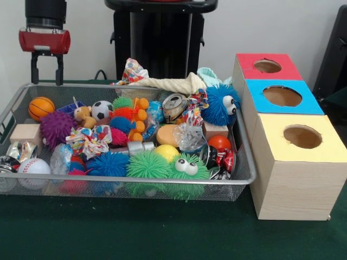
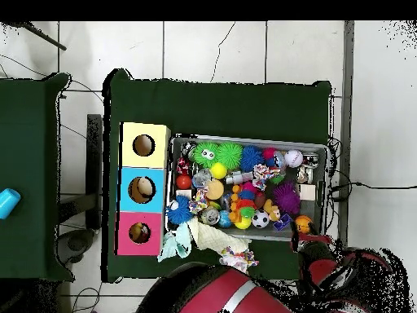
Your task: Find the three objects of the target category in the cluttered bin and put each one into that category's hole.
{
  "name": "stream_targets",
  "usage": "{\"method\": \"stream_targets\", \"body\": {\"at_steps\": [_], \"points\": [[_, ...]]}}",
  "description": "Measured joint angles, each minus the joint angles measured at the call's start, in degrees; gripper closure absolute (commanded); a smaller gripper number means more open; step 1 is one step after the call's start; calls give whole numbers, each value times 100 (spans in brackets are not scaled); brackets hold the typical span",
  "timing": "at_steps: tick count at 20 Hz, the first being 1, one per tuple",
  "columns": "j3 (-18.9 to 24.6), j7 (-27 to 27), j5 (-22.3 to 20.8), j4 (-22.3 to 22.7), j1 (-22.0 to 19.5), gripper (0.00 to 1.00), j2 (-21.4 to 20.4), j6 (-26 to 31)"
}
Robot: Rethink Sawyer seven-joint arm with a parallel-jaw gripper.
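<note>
Front view: gripper [image 1: 47,69] hangs above the bin's [image 1: 162,179] far left corner, two black fingers [image 1: 34,69] apart with nothing between them, clear of the clutter. Overhead it is mostly lost under the red arm [image 2: 326,265] at the bin's bottom right corner; jaws unreadable there.

Front view gives detail: orange basketball [image 1: 41,107] at the far left wall, purple spiky ball [image 1: 56,128] just beside it, wood block [image 1: 26,133] near the left wall, baseball [image 1: 33,167] at the near left corner. Soccer ball [image 1: 101,110] mid-bin beside a small teddy [image 1: 82,115]. Crushed can [image 1: 174,106] toward the far wall, blue fuzzy creature [image 1: 221,104] with googly eyes at the far right corner, green fuzzy creature [image 1: 181,169] at the near wall, yellow ball [image 1: 167,153] just behind it, red ball [image 1: 219,143] near the right wall. Cloth [image 1: 162,82] drapes over the far rim.

Overhead only: the full layout. Box [image 2: 144,188] sits touching the bin's left wall; yellow section [image 2: 144,145], blue section [image 2: 143,189], pink section [image 2: 139,233], one round hole each. Something pale shows inside the blue hole, something dark in the pink one; cannot tell what. Cloth hangs off the bin's bottom left corner onto the green table [image 2: 212,102].

Target category not readable from either view.
</note>
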Motion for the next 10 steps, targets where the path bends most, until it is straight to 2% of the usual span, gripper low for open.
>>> {"method": "stream_targets", "body": {"at_steps": [10], "points": [[64, 0, -43, 0, 140, 0, 111, 0]]}}
